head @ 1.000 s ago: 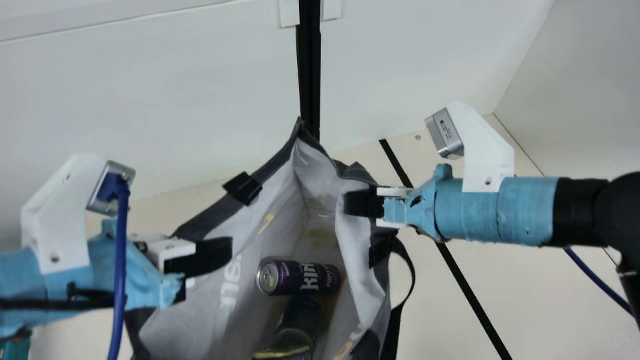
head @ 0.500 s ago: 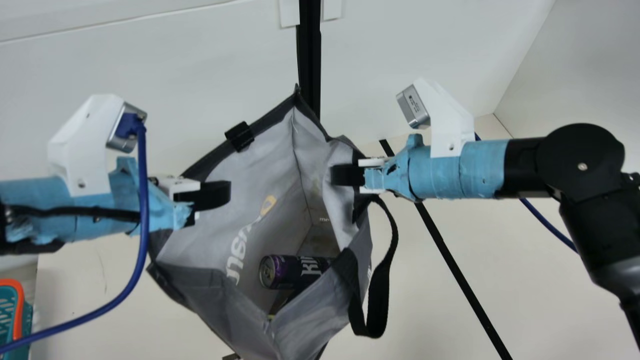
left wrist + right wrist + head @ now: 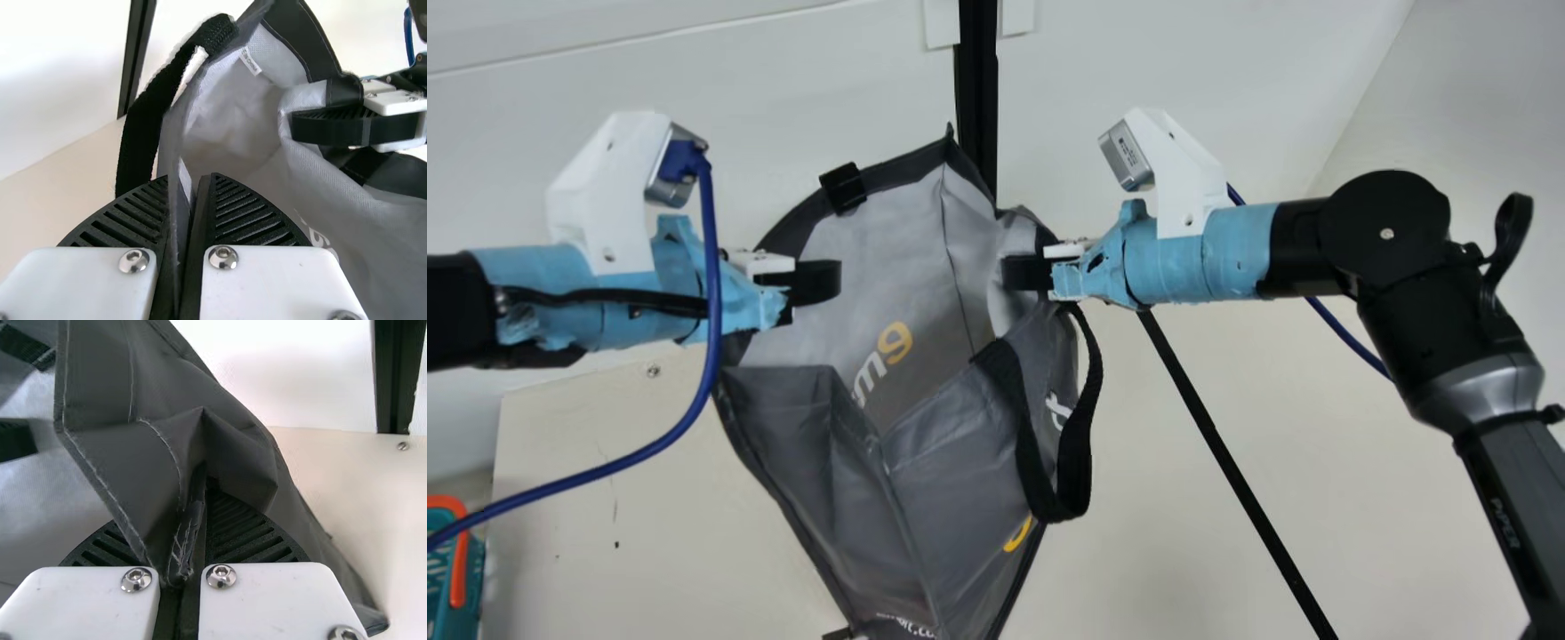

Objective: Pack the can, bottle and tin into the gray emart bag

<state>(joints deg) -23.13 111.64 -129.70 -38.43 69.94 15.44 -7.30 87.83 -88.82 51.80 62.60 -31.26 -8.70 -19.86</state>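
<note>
Since the earlier frames, your left gripper (image 3: 825, 281) and right gripper (image 3: 1014, 272) have both moved toward twelve o'clock in the main view and come a little closer together, carrying the gray emart bag (image 3: 951, 427) with them. The can lay inside the bag half a second ago; the bag's near wall now stands across that spot.

In the main view, you have the left gripper clamped on the rim at nine o'clock of the bag's mouth, and the right one clamped at three o'clock. The bag hangs between them and toward six o'clock, tapering as it goes. A black handle (image 3: 1080, 462) loops down at about five o'clock from the right gripper. Out at eight o'clock in the view is a teal and orange basket (image 3: 458, 569).

In the left wrist view, your left gripper (image 3: 193, 179) is closed on a thin edge of the bag, which runs up between its ribbed fingers. The gray lining lies just beyond the tips, with a black strap (image 3: 150, 127) beside them.

In the right wrist view, your right gripper (image 3: 200, 495) is closed on a bunched fold of dark fabric. The bag spreads beyond the fingers and to both sides of them.
</note>
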